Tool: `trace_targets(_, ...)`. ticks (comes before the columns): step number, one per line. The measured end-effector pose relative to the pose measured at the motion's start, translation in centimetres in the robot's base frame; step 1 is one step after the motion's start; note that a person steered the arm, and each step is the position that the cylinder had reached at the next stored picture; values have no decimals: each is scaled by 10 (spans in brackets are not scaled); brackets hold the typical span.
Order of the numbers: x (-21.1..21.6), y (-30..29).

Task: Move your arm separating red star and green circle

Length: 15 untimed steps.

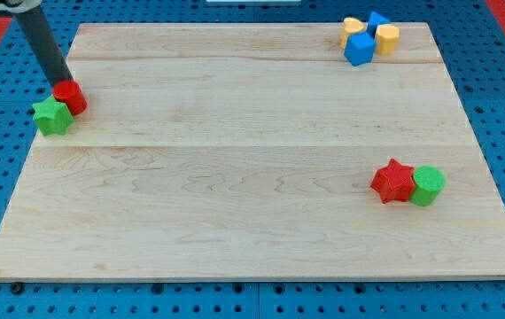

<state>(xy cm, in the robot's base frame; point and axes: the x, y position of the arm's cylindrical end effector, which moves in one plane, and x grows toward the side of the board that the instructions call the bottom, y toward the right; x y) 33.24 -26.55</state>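
My tip [64,82] sits at the bench's [235,204] left edge, apparently touching the red circle [71,96] beside the green star [51,116]. I carry no hand, so nothing is pinched. The red star [393,181] and green circle [428,185] touch near the view's right; open wood lies between, and 4 blue and yellow blocks [368,38] sit top right.

My tip [61,81] sits at the board's [235,177] left edge, touching the top of the red cylinder [71,96]. The green star [51,116] lies just below-left of that cylinder, touching it. Well apart, at the view's lower right, the red star [393,181] and green circle [428,185] lie side by side — touching, star on the left. At the top right corner four blocks cluster: yellow block [353,26], blue block [377,21], yellow cylinder [387,38], blue cube [359,48].
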Motion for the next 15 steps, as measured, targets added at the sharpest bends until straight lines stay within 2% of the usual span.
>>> trace_targets(3, 1, 209)
trace_targets(5, 22, 395)
trace_targets(6, 54, 493)
trace_targets(7, 112, 560)
trace_targets(8, 168, 589)
trace_targets(9, 182, 588)
trace_targets(11, 178, 520)
trace_targets(15, 168, 327)
